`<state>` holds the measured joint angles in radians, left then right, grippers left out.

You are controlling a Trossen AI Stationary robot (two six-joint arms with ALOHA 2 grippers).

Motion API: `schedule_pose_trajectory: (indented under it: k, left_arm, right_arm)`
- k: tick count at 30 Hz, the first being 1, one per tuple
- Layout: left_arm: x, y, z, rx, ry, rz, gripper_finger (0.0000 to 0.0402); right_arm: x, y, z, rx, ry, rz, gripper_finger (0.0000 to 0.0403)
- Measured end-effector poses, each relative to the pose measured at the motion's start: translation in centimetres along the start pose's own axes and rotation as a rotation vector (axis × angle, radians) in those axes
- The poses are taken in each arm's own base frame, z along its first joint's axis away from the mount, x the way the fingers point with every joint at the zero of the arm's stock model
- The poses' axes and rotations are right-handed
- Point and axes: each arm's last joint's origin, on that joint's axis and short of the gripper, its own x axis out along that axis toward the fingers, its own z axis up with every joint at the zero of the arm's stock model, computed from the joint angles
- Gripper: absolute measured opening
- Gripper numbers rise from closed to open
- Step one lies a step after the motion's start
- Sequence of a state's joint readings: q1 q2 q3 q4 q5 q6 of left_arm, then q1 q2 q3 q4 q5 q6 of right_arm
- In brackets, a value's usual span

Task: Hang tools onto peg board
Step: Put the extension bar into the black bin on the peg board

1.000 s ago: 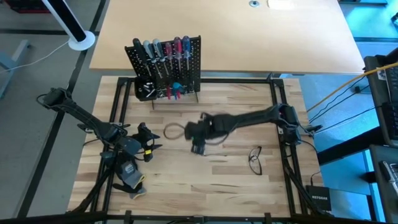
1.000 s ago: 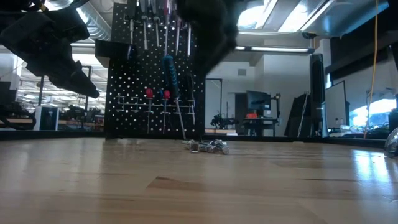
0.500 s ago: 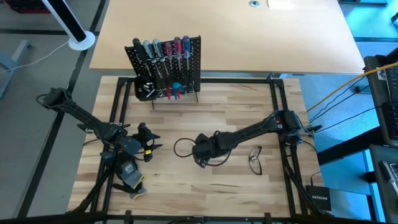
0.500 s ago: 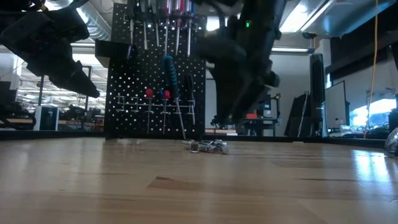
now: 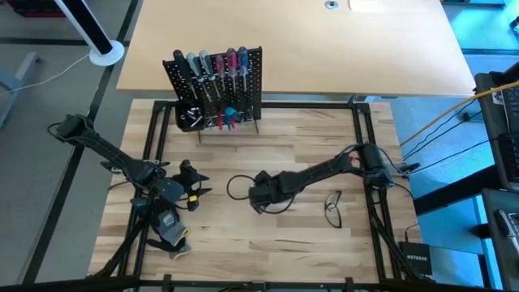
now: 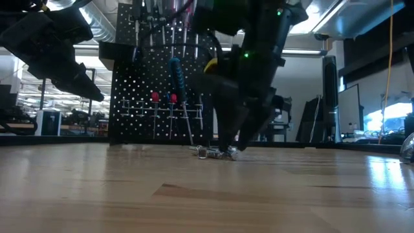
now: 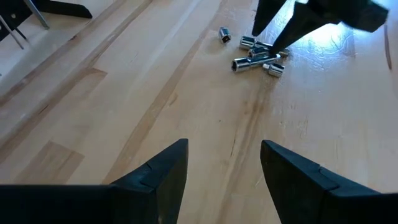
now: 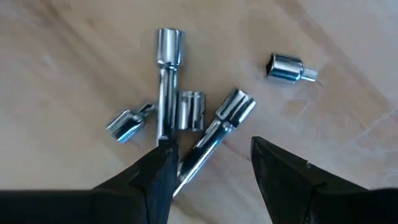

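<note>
Hovering with fingers apart, the right tool sits just over the silver bits at desk centre; peg board at 12 o'clock; left tool open at 9 o'clock.

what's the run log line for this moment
right gripper: open, low over sockets | left gripper: open, waiting | peg board: screwdrivers hung

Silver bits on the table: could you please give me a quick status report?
Right hand open, low over the silver bits, none gripped. Left hand open, waiting aside. Peg board already holds screwdrivers. Nothing in the way.
</note>
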<state>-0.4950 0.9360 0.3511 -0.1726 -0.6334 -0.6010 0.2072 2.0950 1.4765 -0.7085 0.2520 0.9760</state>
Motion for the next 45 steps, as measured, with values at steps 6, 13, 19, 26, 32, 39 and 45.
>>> schedule_pose_trajectory:
  k: [6,13,19,26,32,39,45]
  left_arm:
    - [0.0,0.0,0.0,0.001,0.001,0.001,0.0192]
    - [0.0,0.0,0.0,0.000,0.001,0.001,0.0192]
    - [0.0,0.0,0.0,0.000,0.001,0.001,0.0192]
    - [0.0,0.0,0.0,0.000,0.002,0.001,0.0192]
    - [0.0,0.0,0.0,0.000,0.002,0.001,0.0192]
    - [0.0,0.0,0.0,0.000,0.001,0.001,0.0192]
    - [0.0,0.0,0.0,0.000,0.001,0.001,0.0192]
  right_arm:
    - [0.7,-0.2,-0.4,-0.014,0.040,-0.031,0.0204]
    - [1.1,-0.1,-0.5,-0.038,0.039,-0.034,0.0155]
    - [1.1,-0.3,-0.6,-0.080,0.049,-0.056,0.0064]
    - [1.1,-0.8,-0.8,-0.103,0.049,-0.124,0.0032]
    - [-0.3,-1.0,-0.4,-0.171,0.088,-0.232,0.0054]
    - [-4.5,1.0,2.8,-0.295,-0.027,-0.195,0.0040]
    - [-8.1,1.8,7.3,-0.392,-0.194,-0.110,0.0045]
